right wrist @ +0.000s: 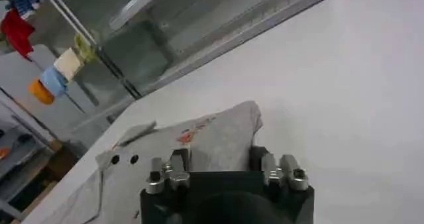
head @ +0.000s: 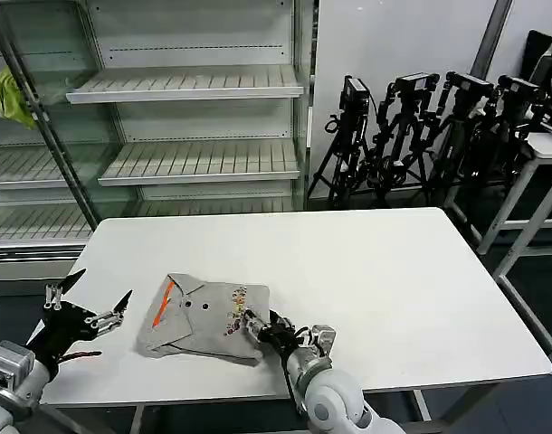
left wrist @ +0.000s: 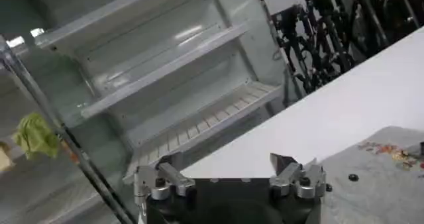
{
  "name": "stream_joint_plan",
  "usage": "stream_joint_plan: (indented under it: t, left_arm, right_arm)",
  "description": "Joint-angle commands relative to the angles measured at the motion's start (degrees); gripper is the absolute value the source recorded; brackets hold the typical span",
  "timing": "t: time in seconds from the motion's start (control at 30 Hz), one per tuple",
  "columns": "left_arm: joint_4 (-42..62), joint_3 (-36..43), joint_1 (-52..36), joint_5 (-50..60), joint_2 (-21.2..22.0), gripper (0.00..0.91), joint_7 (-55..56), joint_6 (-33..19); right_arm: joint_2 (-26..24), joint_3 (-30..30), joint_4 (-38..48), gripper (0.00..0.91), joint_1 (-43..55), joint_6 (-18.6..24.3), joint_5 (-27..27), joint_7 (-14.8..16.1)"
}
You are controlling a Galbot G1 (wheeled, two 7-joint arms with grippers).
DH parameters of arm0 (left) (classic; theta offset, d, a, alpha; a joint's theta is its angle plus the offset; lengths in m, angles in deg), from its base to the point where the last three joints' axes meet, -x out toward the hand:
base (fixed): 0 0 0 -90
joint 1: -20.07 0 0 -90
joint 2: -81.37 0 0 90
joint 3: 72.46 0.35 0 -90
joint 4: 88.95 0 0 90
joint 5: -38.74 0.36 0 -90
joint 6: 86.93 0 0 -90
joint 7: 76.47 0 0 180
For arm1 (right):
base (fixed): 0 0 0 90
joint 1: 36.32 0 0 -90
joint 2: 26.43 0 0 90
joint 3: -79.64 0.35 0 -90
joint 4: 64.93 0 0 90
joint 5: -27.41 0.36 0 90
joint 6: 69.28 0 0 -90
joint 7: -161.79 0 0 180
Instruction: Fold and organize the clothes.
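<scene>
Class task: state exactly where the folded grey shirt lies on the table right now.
In the head view, the shirt lies near the white table's front edge, left of centre, between the open left pincer and the right pincer at its right edge.

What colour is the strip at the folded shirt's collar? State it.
Orange-red strip on the light grey shirt, clearest in the head view.

One light grey shirt (head: 206, 316), folded, lies on one white table (head: 366, 271), bearing one orange-red strip (head: 166, 303), two small dark buttons (head: 195, 306) and one multicoloured chest print (head: 234, 310). Two grippers are present: the left gripper (head: 97, 297) at the near left edge and the right gripper (head: 256, 325) at the shirt's near right. Far behind stand one shelving unit (head: 185, 117) carrying one yellow-green cloth (head: 12, 98), and perhaps four or five black tripods (head: 421, 127), their legs overlapping too much for a firm count.
</scene>
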Motion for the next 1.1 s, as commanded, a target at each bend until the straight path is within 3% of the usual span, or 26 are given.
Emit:
stream_joint_plan:
  t: [0.03, 0.33, 0.87, 1.1]
  left_arm:
    - [-0.4, -0.4, 1.0, 0.2, 0.5, 0.907, 0.0, -0.2]
    - [-1.2, -0.3, 1.5, 0.2, 1.1, 0.907, 0.0, -0.2]
    - [-1.7, 2.8, -0.6, 0.3, 1.6, 0.907, 0.0, -0.1]
    - [-1.7, 3.6, -1.3, 0.2, 1.6, 0.907, 0.0, 0.0]
  right_arm:
    - [0.8, 0.5, 0.9, 0.0, 0.0, 0.4, -1.2, 0.6]
    - [-2.9, 1.4, -0.7, 0.0, 0.6, 0.7, -2.8, 1.2]
    - [-21.1, 5.1, -6.0, 0.0, 1.5, 0.9, -3.8, 2.9]
    - [-25.0, 7.1, -6.9, 0.0, 1.7, 0.8, -3.8, 3.0]
